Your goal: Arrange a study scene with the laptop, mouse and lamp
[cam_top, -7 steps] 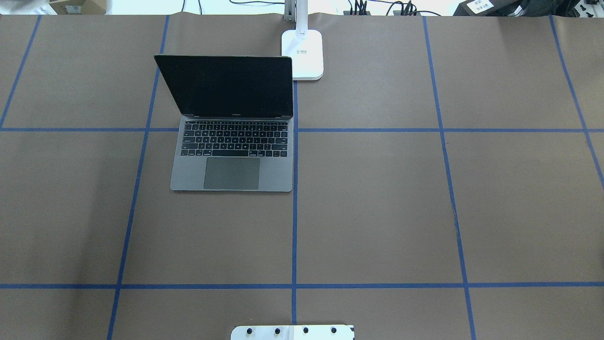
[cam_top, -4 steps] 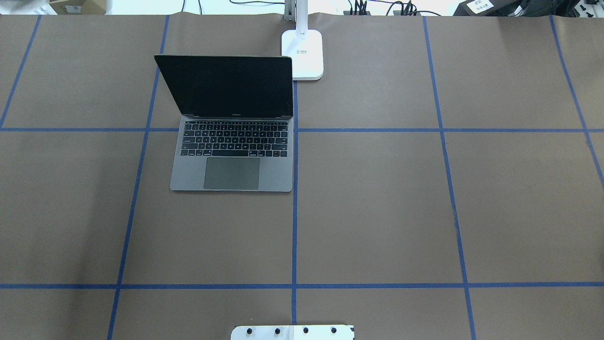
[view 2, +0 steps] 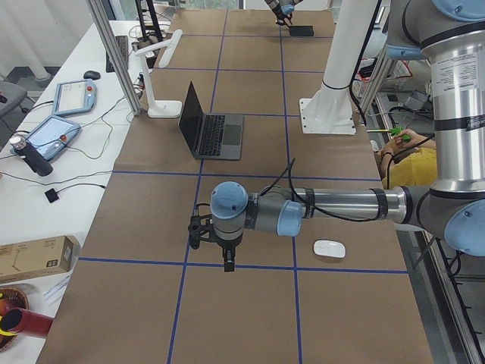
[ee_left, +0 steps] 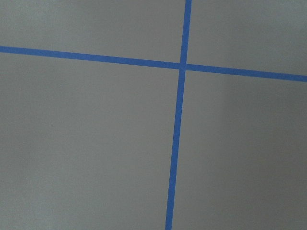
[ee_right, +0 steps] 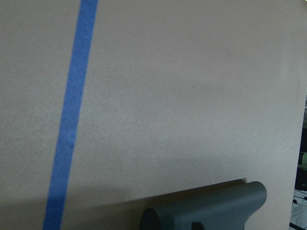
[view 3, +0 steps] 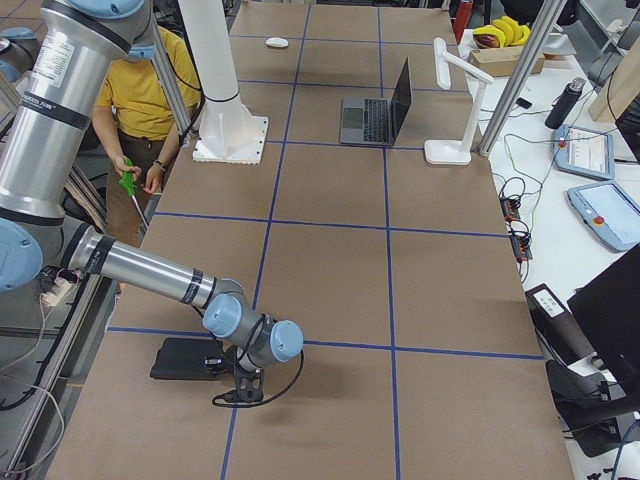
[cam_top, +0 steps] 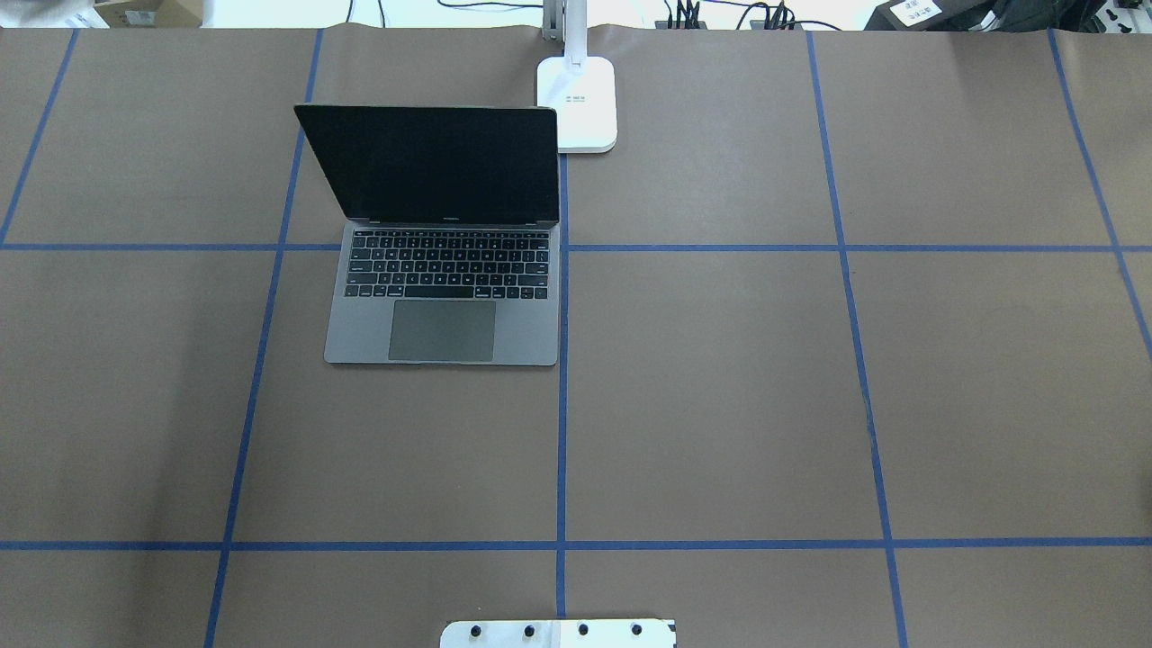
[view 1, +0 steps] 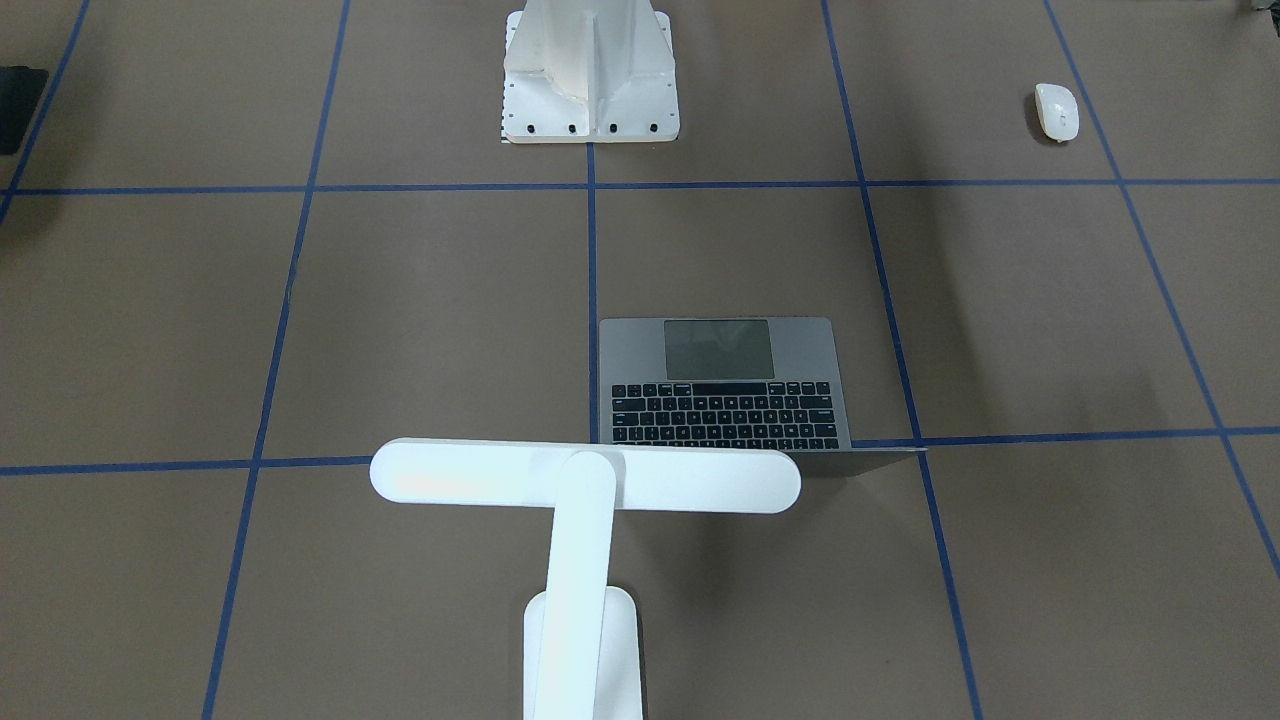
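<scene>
Flagging slip and collision risks ahead of placing the mouse (view 1: 1057, 111).

Found the laptop (cam_top: 439, 270) open, left of centre in the overhead view, with the lamp (cam_top: 577, 103) just beside the lid's upper right corner at top centre. Located the mouse in the upper right of the front-facing view, well apart from both. Observed the left claw (view 2: 227, 258) hanging well above the table (cam_top: 720, 405) at lower centre of the left side view, near the mouse; cannot tell how far open, nor whether holding anything. Same doubts for the right claw (view 3: 245, 385), low over the table, lower left of the right side view, just beside a black pad (view 3: 185, 360). Judged likely: losing the mouse mid-grasp, given its glossy, rounded, low shell. Judged possible: striking the lamp's overhanging bar head, or knocking the screen back, when carrying in beside the laptop.
</scene>
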{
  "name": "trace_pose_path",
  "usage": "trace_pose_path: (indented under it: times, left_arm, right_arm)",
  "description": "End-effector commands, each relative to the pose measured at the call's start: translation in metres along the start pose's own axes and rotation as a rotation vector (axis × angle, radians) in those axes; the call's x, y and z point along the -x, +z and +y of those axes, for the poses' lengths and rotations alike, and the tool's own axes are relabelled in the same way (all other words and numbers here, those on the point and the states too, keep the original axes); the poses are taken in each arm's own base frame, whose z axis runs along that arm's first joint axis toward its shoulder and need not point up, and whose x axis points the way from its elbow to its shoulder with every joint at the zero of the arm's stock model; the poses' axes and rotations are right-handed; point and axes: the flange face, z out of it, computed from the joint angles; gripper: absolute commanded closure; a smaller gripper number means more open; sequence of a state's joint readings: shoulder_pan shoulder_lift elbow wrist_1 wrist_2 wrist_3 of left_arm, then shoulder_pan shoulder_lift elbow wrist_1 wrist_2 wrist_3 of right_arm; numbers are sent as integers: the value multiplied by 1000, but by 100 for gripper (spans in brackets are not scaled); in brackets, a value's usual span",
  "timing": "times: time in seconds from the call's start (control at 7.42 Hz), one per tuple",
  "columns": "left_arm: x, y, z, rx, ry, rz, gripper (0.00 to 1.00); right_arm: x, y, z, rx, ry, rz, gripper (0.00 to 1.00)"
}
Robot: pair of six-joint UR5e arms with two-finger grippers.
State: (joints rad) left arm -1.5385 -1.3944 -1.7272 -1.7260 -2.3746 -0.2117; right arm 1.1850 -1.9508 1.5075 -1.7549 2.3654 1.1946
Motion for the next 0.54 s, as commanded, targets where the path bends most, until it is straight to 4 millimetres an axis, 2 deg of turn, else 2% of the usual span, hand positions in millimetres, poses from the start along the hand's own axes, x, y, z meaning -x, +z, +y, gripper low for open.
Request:
trace_pose_path:
  times: [0.0,0.13,0.27,0.4]
  left_arm:
    - [0,0,0,0,0,0,0]
    - [0,0,0,0,-2,0,0]
    - [-1,-1,0,-1,1,0,0]
    - [0,0,0,0,0,0,0]
  right_arm:
    - [2,0,2,-4,-16,4,81]
    - [3,-2,5,-4,-23,-1,90]
    - [7,-6,7,-3,-26,-5,89]
    - [13,-10,9,-4,-19,-8,78]
